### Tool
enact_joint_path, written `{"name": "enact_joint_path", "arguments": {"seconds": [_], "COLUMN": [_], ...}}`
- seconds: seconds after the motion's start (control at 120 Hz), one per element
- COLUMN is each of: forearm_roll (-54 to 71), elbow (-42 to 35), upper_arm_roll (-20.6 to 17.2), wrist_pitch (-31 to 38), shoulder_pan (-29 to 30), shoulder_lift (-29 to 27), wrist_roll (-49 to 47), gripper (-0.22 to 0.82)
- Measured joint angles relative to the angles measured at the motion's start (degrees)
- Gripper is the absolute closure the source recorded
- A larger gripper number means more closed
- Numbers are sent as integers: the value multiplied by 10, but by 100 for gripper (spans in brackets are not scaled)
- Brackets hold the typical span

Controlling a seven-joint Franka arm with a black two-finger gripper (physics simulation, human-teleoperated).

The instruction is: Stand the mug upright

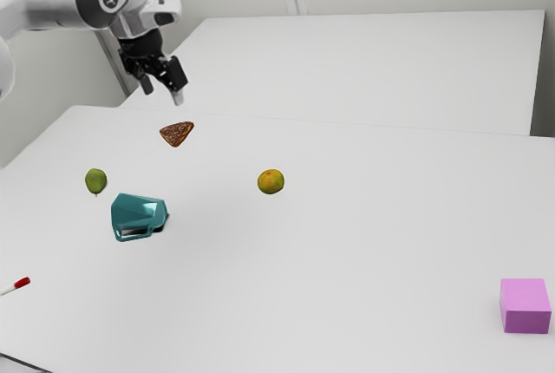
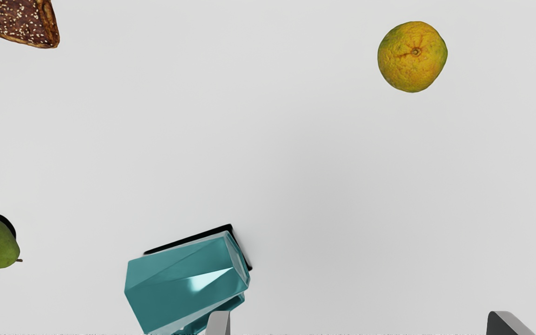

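One pink cube sits nearest in the exterior view, toward four o'clock, with a red-tipped stick out at eight. Beyond them the teal faceted mug lies on its side on the white table, handle toward six o'clock; from it, the mottled orange is between two and three, the green pear at ten, the sesame-topped pastry wedge at one. Above the table — at the mug's twelve o'clock in that view — hangs the black gripper, fingers spread wide.
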Motion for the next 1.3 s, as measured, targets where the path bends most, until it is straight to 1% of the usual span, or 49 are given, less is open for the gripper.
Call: {"name": "enact_joint_path", "arguments": {"seconds": [0.033, 0.092, 0.175, 0.225, 0.267, 0.3, 0.375, 0.417, 0.558, 0.633, 0.717, 0.775, 0.833, 0.917, 1.042, 1.183, 1.3], "forearm_roll": [-1, -13, -54, -87, -117, -139, -177, -195, -253, -275, -301, -320, -336, -355, -375, -389, -404], "elbow": [-7, -14, -17, -14, -10, -5, 5, 7, 8, 5, -4, -19, -37, -56, -62, -66, -77], "upper_arm_roll": [2, 16, 59, 80, 86, 79, 15, -8, -39, -44, -28, -13, -7, -4, -3, -3, -3], "wrist_pitch": [2, 4, 2, -5, -12, -20, -41, -53, -88, -100, -109, -112, -114, -111, -107, -100, -91], "shoulder_pan": [0, -6, -11, 4, 29, 57, 149, 186, 286, 318, 329, 331, 336, 351, 372, 376, 375], "shoulder_lift": [-5, -10, 2, 16, 30, 42, 65, 74, 112, 136, 163, 174, 179, 185, 209, 228, 234], "wrist_roll": [0, 0, 0, 0, 2, 5, 10, 14, 33, 49, 70, 86, 102, 125, 159, 191, 214], "gripper": [0, 0, 0, 0, 0, 0, 0, 0, 0, 0, 1, 1, 1, 2, 2, 2, 2]}}
